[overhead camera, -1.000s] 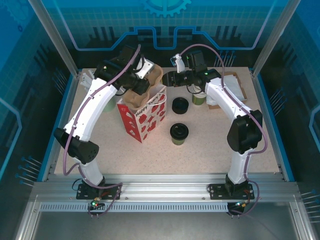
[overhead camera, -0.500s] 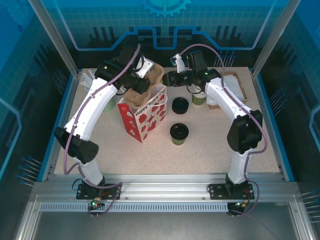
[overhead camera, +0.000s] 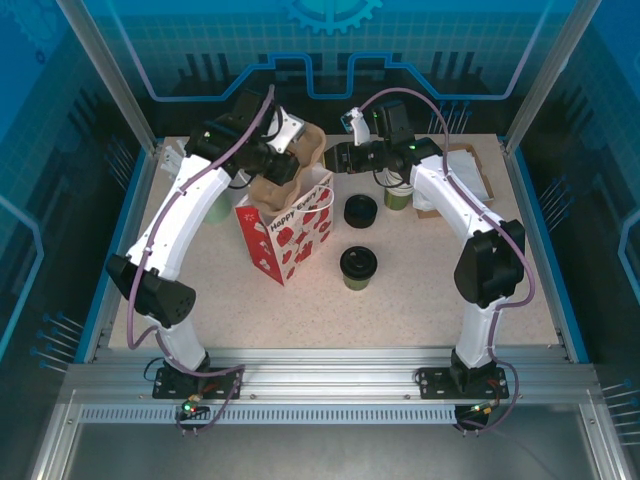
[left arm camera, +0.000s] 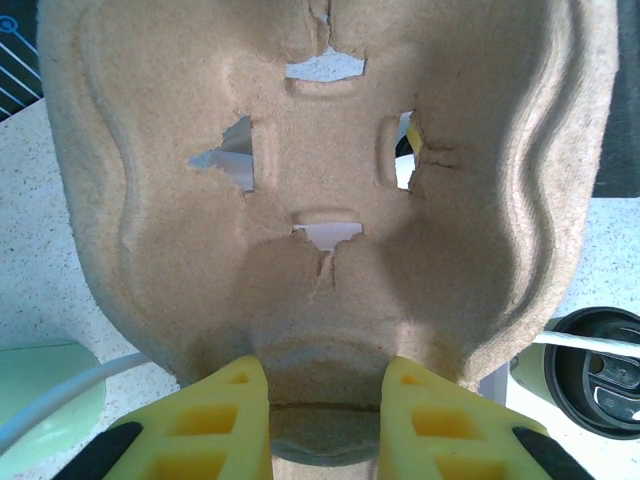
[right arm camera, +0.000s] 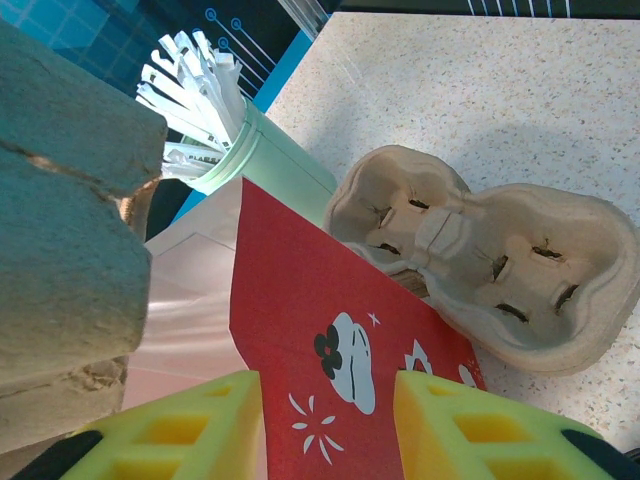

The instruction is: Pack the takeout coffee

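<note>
The takeout coffee point(overhead camera: 358, 265), a green cup under a black lid, stands on the table right of a red-and-white paper bag point(overhead camera: 285, 235). My left gripper point(overhead camera: 290, 165) hangs over the bag's open top. It is shut on the rim of a brown pulp cup carrier point(left arm camera: 320, 200), whose upper side faces the wrist camera between the yellow fingers point(left arm camera: 225, 420). My right gripper point(overhead camera: 335, 158) hovers at the bag's back right corner. Its jaws stand apart, with the bag's red wall point(right arm camera: 330, 330) beyond them and nothing pinched.
A squat black stack of lids point(overhead camera: 360, 211) and a stack of green cups point(overhead camera: 397, 197) stand behind the coffee. Flat packaging lies at the back right point(overhead camera: 462, 170). Another carrier point(right arm camera: 480, 250) lies behind the bag, next to a pale green cup of white sticks point(right arm camera: 250, 150).
The left arm has shifted slightly toward the back with the carrier still in its grip. The right arm has barely moved.
</note>
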Action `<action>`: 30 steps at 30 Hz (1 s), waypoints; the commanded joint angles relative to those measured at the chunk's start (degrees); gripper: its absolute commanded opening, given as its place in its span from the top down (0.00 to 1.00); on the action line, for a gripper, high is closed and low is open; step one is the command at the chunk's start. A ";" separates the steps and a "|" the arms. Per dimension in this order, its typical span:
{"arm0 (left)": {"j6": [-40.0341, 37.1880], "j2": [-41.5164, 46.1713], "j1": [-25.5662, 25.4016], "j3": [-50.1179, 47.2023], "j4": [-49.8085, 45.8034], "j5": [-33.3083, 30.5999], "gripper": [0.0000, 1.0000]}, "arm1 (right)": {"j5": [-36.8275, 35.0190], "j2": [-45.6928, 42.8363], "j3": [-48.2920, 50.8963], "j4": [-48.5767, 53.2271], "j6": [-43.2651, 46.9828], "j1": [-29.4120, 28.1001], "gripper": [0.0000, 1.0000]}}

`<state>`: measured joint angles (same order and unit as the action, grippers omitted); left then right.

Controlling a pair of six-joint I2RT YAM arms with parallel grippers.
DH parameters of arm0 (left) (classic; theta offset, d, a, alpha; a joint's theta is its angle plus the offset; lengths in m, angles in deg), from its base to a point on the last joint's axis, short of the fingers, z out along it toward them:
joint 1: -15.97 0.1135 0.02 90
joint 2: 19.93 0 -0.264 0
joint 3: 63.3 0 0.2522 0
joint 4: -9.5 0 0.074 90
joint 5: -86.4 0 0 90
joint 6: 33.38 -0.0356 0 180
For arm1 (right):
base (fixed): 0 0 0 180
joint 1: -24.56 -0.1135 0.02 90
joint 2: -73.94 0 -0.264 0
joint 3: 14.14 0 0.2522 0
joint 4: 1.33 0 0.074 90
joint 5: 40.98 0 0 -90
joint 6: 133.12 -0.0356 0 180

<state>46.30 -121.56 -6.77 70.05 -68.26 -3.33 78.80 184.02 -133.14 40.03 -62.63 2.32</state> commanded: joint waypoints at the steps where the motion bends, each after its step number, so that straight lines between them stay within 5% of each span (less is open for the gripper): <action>1: 1.36 2.48 0.77 -1.01 0.88 2.54 0.85 | -0.51 0.71 -1.12 1.15 0.08 -0.78 0.60; 30: 3.65 4.73 2.18 -2.52 3.27 7.30 0.86 | -0.71 1.19 -1.87 1.67 0.17 -0.96 0.60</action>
<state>49.12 -118.94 -5.30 68.26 -66.41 2.29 78.12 184.09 -133.35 40.12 -62.63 2.30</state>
